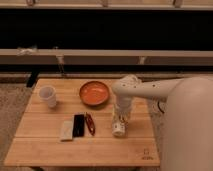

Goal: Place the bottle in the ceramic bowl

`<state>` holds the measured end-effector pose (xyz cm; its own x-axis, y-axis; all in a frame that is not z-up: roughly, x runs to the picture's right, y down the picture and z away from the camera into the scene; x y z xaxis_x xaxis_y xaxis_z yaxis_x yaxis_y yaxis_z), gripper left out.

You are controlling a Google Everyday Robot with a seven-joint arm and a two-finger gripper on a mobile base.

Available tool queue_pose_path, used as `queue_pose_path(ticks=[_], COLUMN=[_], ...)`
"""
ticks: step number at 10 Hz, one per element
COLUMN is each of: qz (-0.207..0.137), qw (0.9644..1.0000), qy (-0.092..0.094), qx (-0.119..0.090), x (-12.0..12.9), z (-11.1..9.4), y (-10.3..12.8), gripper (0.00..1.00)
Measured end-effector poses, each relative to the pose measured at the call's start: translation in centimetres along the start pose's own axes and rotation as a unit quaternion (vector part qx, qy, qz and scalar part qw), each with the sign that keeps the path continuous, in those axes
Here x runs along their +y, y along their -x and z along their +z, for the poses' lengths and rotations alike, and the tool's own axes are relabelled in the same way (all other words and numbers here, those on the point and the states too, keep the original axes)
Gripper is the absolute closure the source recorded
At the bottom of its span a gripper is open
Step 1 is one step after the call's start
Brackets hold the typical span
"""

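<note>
Our gripper [120, 121] hangs low over the bottle [118, 131], near-right of the ceramic bowl [94, 93]; whether it grips we cannot tell. We judge the bottle light, stiff and slick, best taken mid-body.

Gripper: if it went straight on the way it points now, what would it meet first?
Probably the bottle, directly under the downward-pointing gripper. Depth is unclear, so they may already touch. Beneath both lies the wooden table.
</note>
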<state>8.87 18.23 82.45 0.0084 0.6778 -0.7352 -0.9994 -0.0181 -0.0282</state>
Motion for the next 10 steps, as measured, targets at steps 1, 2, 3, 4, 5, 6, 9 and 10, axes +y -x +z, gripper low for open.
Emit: queue_pose_path(ticks=[1,2,3,4,5,6,9,10], qz=[0.0,0.0,-0.001,-0.003,-0.006,-0.01,-0.014,-0.014], qw=[1.0,1.0,1.0,1.0,0.9999,0.9999,0.9998,0.9997], qy=[0.0,0.001,0.001,0.001,0.0,-0.001,-0.006,-0.008], qx=[0.002,0.005,0.007,0.009,0.012,0.013,0.016,0.018], x=[0.0,0.0,0.1,0.3,0.7,1.1,2.1,2.1], z=[0.2,0.5,0.7,0.8,1.0,1.0,0.5,0.4], y=[-0.1,-0.2,-0.3,-0.3,-0.4,-0.3,0.2,0.5], gripper=[0.35,0.35,0.35,0.35,0.4,0.49,0.79,0.89])
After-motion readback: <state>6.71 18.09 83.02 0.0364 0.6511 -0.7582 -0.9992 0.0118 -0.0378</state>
